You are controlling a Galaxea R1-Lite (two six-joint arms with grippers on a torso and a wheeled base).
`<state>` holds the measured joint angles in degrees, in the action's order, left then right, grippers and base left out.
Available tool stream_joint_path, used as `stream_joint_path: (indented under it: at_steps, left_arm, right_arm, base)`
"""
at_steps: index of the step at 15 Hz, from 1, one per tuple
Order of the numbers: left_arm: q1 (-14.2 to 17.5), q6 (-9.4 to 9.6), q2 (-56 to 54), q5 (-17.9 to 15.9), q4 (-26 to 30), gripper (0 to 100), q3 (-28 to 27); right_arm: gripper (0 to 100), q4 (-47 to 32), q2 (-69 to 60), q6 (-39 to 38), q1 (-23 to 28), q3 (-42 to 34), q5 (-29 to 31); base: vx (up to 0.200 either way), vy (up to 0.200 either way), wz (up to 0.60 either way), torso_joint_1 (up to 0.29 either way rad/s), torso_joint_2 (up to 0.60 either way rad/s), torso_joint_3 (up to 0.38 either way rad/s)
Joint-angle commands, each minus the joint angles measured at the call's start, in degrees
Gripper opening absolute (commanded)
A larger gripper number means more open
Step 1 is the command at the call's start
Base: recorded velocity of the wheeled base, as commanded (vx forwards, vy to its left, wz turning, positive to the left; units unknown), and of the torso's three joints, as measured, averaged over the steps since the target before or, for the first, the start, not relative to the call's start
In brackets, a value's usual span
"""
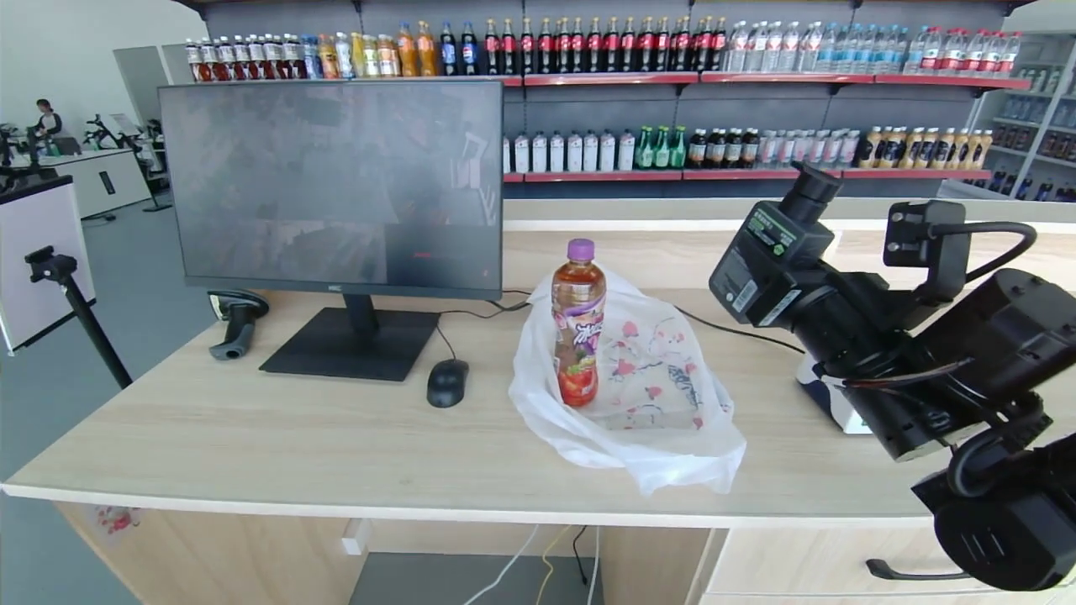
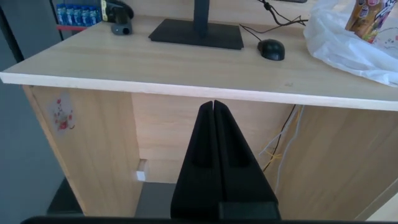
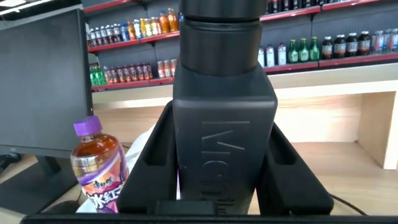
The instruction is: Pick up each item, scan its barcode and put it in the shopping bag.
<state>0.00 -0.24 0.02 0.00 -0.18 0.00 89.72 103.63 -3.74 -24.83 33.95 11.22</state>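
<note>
An orange drink bottle (image 1: 577, 323) with a purple cap stands upright inside the white plastic shopping bag (image 1: 664, 395) at the middle of the counter. In the right wrist view the bottle (image 3: 99, 171) is close by. My right gripper (image 3: 224, 162) is shut on a black bottle, held above the counter to the right of the bag. My left gripper (image 2: 214, 109) is shut with nothing in it, hanging below and in front of the counter's front edge (image 2: 186, 87).
A monitor (image 1: 332, 185) on a black stand, a mouse (image 1: 446, 382) and a scanner (image 1: 235, 319) on a cradle occupy the counter's left half. A white and blue box (image 1: 828, 399) sits behind my right arm. Shelves of drinks (image 1: 672, 50) line the back wall.
</note>
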Motion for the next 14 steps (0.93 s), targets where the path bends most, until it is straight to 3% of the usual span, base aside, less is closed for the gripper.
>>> stream_joint_path:
  at_steps: [1,8,14]
  left_arm:
    - [0.0,-0.02,0.0,0.0,0.0,0,0.0]
    - [0.0,-0.02,0.0,0.0,0.0,0,0.0]
    - [0.0,-0.02,0.0,0.0,0.0,0,0.0]
  right_arm:
    - [0,0.3,1.0,0.1,0.0,-0.3,0.0]
    - [0,0.3,10.1,0.4,0.0,1.0,0.0]
    - [0,0.3,21.5,0.8,-0.9,10.3,0.0]
  base:
    - [0.000,0.000,0.00,0.000,0.00,0.000]
    - [0.000,0.000,0.00,0.000,0.00,0.000]
    - [0.000,0.000,0.00,0.000,0.00,0.000]
